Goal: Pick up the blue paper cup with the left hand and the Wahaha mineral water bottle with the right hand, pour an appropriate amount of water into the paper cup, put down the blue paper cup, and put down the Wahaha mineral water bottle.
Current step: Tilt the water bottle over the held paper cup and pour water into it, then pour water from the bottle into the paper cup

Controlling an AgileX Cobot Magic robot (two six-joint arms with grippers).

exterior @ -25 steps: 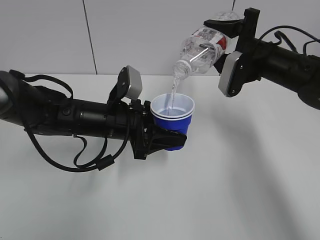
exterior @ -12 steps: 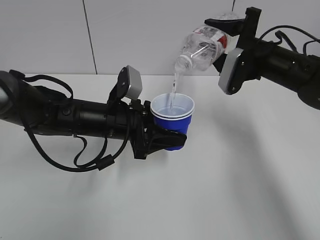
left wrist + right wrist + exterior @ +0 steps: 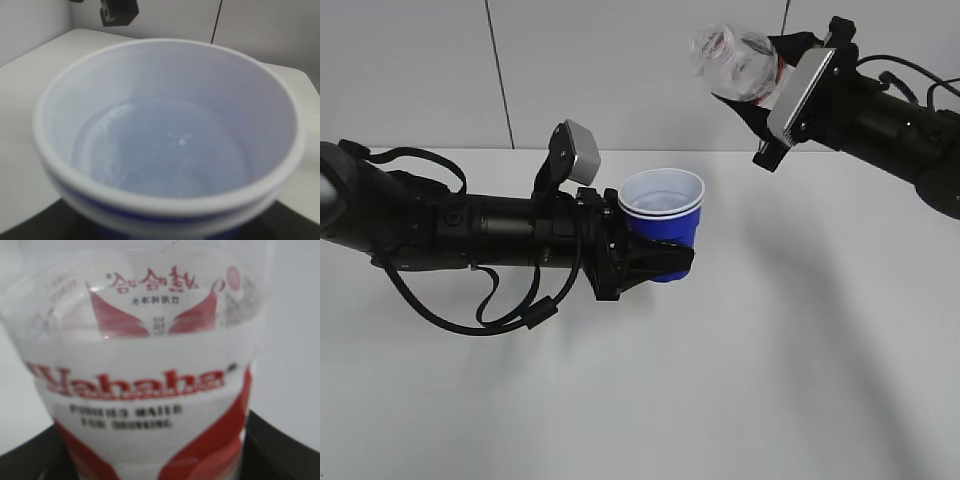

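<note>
A white table [image 3: 740, 380] is seen before a pale panelled wall. At centre frame, the cup [image 3: 662, 215] is held upright above the table, clamped low on its blue wall by the left gripper [image 3: 655, 262]; water lies in its bottom. At upper right, the bottle [image 3: 735, 62] is gripped at its label band by the right gripper [image 3: 782, 70]. The thin paper is judged crushable and the ribbed plastic slippery, so mid-body holds are favoured.
</note>
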